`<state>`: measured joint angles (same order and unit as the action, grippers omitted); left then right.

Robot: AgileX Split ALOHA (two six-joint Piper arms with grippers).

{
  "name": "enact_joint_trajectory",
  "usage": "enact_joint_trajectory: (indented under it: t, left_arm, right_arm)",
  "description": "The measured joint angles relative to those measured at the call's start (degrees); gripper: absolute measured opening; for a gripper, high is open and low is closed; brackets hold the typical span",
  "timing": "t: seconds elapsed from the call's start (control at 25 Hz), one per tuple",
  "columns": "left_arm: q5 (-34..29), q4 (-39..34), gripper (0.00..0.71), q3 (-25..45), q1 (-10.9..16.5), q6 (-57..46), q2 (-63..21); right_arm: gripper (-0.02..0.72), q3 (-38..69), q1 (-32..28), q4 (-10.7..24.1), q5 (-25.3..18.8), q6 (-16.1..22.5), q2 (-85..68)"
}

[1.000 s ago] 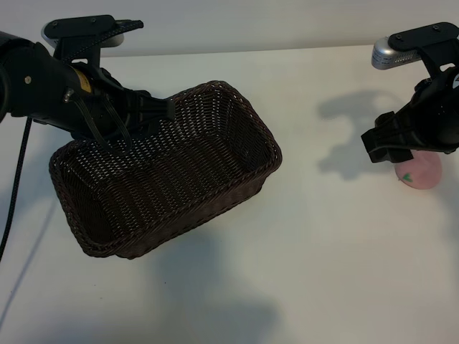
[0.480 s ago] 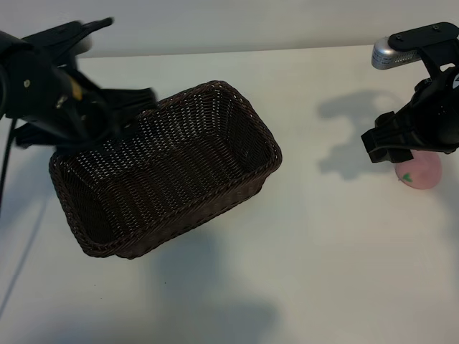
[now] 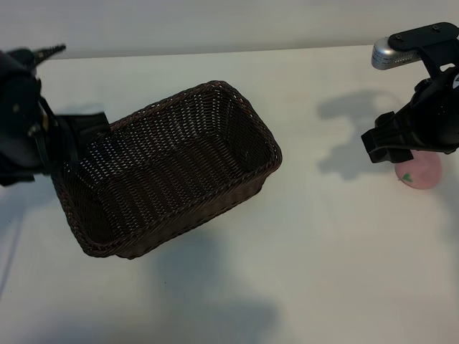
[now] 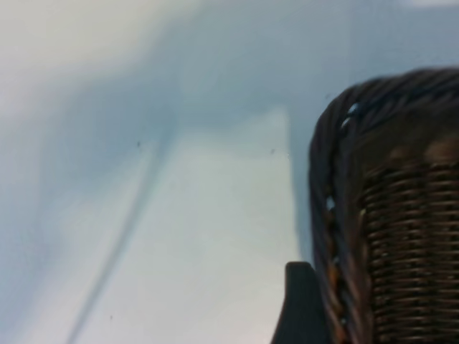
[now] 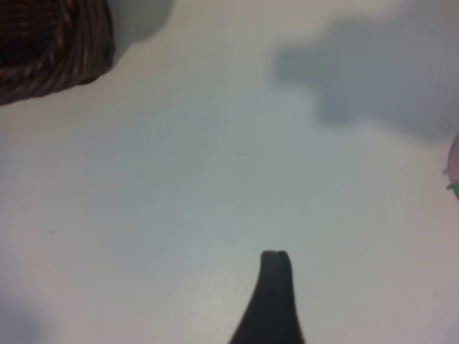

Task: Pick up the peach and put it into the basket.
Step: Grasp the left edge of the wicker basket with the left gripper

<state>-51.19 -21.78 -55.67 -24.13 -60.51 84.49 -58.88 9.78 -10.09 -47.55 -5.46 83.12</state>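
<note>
Small pale-pink peach [image 3: 422, 172] with green leaf mark, resting on the surface [image 3: 323, 251]; tucked just beneath the right gripper [image 3: 391, 147], spread open, empty; well right of the basket [image 3: 165, 168].

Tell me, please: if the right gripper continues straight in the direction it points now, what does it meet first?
Probably bare table. The right gripper points steeply down, and the peach sits off to its side.

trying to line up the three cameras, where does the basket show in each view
Exterior view: the basket lies left of centre on the white table.
Left wrist view: its braided rim and woven wall fill the right side.
Right wrist view: only one rounded corner shows, at the upper left.
Shared landmark: the table.
</note>
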Motion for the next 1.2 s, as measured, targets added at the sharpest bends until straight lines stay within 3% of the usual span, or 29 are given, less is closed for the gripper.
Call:
enact_joint_trajectory:
  t: [0.88, 1.2]
  left_arm:
    - [5.2, 1.3, 0.531, 4.5, 0.1, -2.9, 3.3]
    - [12.3, 2.9, 0.531, 10.5, 4.4, -2.0, 3.3]
  right_arm:
    - [0.595, 0.0, 0.0, 0.0, -0.3, 0.0, 0.0]
    - [0.595, 0.0, 0.0, 0.0, -0.3, 0.0, 0.0]
